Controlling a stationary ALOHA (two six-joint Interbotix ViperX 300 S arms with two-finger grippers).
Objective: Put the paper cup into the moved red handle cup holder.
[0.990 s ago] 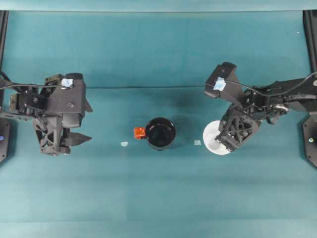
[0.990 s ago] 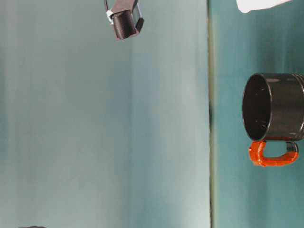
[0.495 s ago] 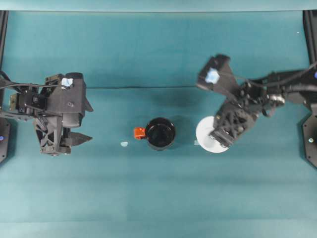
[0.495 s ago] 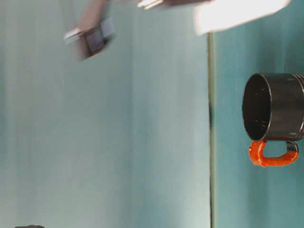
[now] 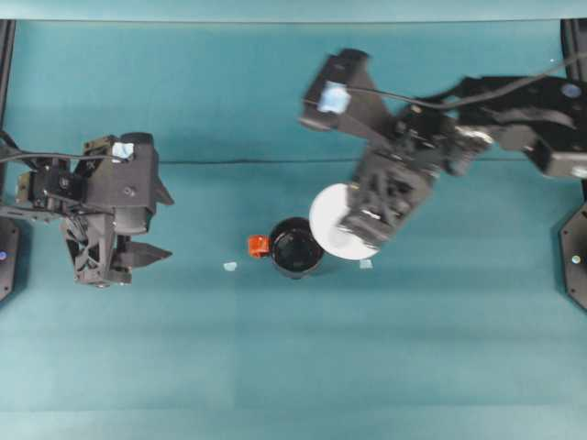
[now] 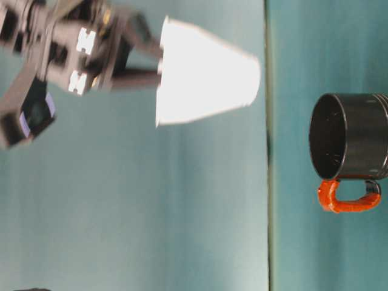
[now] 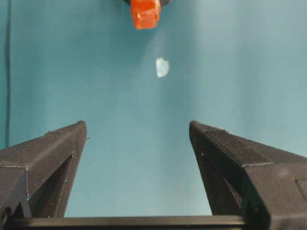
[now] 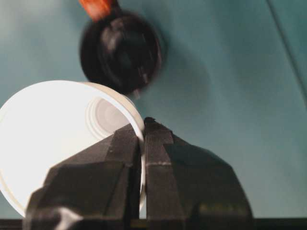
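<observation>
The white paper cup (image 5: pixel 336 220) hangs in the air just right of the red handle cup holder (image 5: pixel 295 248), its edge overlapping the holder's rim from overhead. My right gripper (image 5: pixel 359 229) is shut on the cup's rim, one finger inside and one outside (image 8: pixel 143 129). At table level the paper cup (image 6: pixel 203 79) is tilted and well above the table, with the black cup holder (image 6: pixel 350 136) standing upright and its red handle (image 6: pixel 345 197) pointing away from the cup. My left gripper (image 5: pixel 158 227) stands open far to the left, holding nothing (image 7: pixel 136 139).
Two small white scraps lie on the teal cloth, one left of the handle (image 5: pixel 230 266) and one right of the holder (image 5: pixel 366 264). A fold line (image 5: pixel 238 162) crosses the cloth behind the holder. Arm bases stand at both side edges.
My right gripper has lifted the paper cup off the table and carried it left, from the far right to beside the holder. The left arm and the holder have not moved.
</observation>
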